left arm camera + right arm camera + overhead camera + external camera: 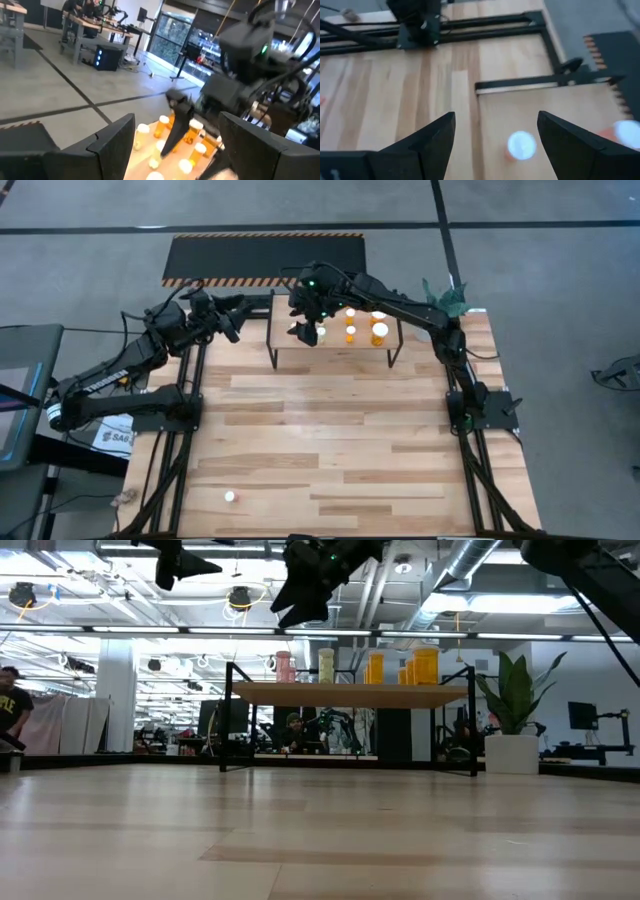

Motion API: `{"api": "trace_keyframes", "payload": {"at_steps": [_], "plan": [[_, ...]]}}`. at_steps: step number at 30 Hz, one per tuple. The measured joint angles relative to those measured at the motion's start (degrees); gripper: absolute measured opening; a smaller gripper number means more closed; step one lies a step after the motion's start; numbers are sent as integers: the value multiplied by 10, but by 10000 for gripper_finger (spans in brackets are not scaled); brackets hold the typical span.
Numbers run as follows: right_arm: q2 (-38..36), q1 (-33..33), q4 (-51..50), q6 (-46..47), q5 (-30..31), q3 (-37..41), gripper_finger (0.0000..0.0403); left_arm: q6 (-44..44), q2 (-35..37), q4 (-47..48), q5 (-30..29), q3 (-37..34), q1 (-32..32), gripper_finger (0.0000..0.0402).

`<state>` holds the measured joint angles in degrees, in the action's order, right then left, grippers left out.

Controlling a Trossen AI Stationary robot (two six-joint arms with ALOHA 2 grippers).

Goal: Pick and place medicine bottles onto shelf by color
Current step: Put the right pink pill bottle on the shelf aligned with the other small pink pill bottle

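Observation:
The shelf (335, 346) stands at the table's far middle on thin black legs. On it stand several white-capped medicine bottles: a pink one (285, 667), a pale yellow one (326, 665), an orange one (375, 668) and a larger orange one (425, 665). My right gripper (303, 328) hangs open above the shelf's left part, slanting down. In its wrist view a white-capped orange-red bottle (521, 146) stands on the shelf below the gap between its fingers, apart from them. My left gripper (230, 326) is open and held level in the air left of the shelf.
A small white-topped thing (230, 496) lies alone near the table's front left. A white pot with a green plant (512, 710) stands right of the shelf. A black mat with striped edges (265, 258) lies on the floor beyond the table. The plank top in front of the shelf is bare.

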<state>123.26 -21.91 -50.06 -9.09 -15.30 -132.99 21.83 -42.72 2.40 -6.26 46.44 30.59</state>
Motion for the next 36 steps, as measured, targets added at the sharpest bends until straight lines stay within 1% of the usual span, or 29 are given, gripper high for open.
{"api": "trace_keyframes", "payload": {"at_steps": [3, 9, 15, 24, 26, 36], "plan": [[-3, 0, 7, -4, 23, 9, 301, -9, 0, 10, 0, 0, 0, 275], [-2, -5, 26, -5, 30, 48, 301, -12, -9, 15, -2, 0, 0, 275], [-2, -2, 65, -22, 50, 58, 301, -12, -15, 16, -2, 0, 0, 275], [-3, -14, 67, -46, 49, 58, 301, -3, -15, 17, -4, 0, 0, 275], [-7, -17, 62, -48, 40, 58, 301, -1, -15, 17, -4, 0, 0, 275], [-61, -5, 57, -86, 33, 58, 301, 16, -15, 16, -19, 0, 0, 275]]}}
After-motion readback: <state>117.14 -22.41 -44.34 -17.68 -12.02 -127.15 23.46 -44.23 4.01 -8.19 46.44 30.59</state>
